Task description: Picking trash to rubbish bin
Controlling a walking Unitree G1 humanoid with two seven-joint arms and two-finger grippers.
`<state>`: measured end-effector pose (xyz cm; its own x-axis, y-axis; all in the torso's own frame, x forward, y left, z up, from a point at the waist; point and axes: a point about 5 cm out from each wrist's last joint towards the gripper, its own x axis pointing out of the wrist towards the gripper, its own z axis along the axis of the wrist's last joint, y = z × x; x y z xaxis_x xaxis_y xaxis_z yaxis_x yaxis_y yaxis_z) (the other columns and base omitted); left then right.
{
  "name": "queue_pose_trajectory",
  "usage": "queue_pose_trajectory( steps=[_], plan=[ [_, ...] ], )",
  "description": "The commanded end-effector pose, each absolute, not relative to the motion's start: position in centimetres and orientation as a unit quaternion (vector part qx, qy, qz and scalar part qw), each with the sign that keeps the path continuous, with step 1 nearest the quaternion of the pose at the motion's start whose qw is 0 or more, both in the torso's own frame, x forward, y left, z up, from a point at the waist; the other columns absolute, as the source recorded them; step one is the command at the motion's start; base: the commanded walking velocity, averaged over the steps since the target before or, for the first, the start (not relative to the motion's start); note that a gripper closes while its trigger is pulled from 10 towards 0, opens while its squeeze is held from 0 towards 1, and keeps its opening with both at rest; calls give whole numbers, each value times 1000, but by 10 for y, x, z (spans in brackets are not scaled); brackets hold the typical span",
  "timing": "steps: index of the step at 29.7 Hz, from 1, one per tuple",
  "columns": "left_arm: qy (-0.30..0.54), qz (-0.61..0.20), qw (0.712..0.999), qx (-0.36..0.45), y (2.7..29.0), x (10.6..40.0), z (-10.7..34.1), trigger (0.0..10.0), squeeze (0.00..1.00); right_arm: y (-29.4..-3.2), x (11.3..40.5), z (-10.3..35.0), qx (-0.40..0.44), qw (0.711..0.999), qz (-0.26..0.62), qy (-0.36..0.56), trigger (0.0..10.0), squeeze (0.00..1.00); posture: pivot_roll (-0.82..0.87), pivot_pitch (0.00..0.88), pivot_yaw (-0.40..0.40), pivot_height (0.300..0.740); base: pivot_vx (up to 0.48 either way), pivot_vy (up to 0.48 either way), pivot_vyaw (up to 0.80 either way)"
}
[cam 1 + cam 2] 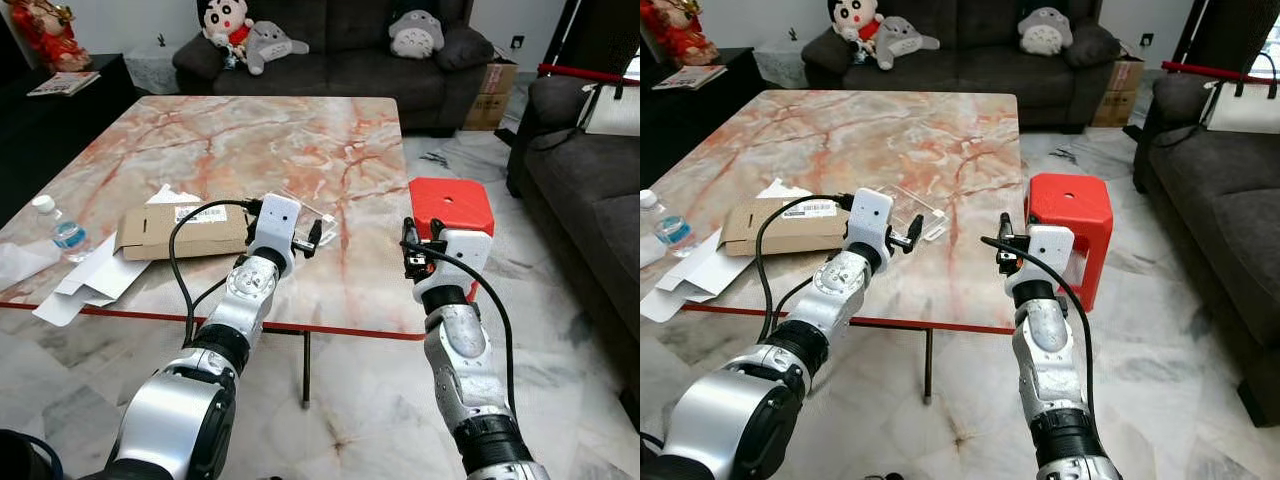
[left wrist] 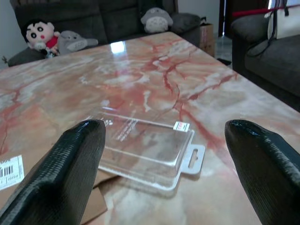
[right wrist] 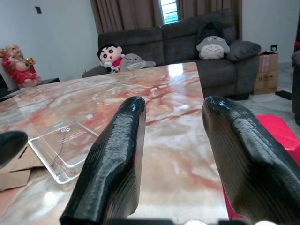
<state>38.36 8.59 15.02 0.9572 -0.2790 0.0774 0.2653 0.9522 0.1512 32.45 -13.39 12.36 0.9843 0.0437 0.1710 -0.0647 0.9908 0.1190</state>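
Marble-patterned table in a living room, dark sofa behind. Clear plastic blister pack lies flat on it, just beside a cardboard box. Left gripper hovers just short of the pack, fingers spread wide. Right gripper hangs apart near the table's edge, fingers parted, apparently gripping nothing. Red stool stands beside the table.

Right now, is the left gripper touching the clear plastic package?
Apart. In the left wrist view the left gripper is open, and the clear plastic package lies on the table ahead, marble visible beside both fingertips.
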Motion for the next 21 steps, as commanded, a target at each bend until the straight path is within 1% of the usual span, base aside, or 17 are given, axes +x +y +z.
queue_pose_trajectory(
  steps=[1, 3, 8, 16, 18, 21],
  plan=[
    [-72, -129, 987, 69, 88, 385, 158, 10000, 0, -132, 325, 132, 63, 993, 27, -97, 10000, 0, 52, 51, 26, 740, 0, 0, 0],
    [-90, -124, 986, 61, 90, 385, 165, 10000, 0, -132, 326, 139, 65, 991, 27, -113, 10000, 0, 51, 56, 26, 740, 0, 0, 0],
    [-102, -117, 986, 54, 93, 387, 171, 10000, 0, -134, 329, 152, 65, 989, 23, -133, 10000, 0, 52, 66, 26, 740, 0, 0, 0],
    [-66, -119, 988, 73, 92, 397, 177, 10000, 0, -126, 334, 161, 57, 988, 45, -139, 10000, 0, 43, 67, 26, 740, 0, 0, 0],
    [-41, -121, 988, 86, 90, 402, 181, 10000, 0, -123, 333, 164, 60, 987, 47, -141, 10000, 0, 36, 74, 30, 740, 0, 0, 0],
    [-32, -129, 988, 77, 85, 403, 182, 10000, 0, -121, 331, 164, 64, 987, 47, -141, 10000, 0, 31, 84, 34, 740, 0, 0, 0]
  ],
)
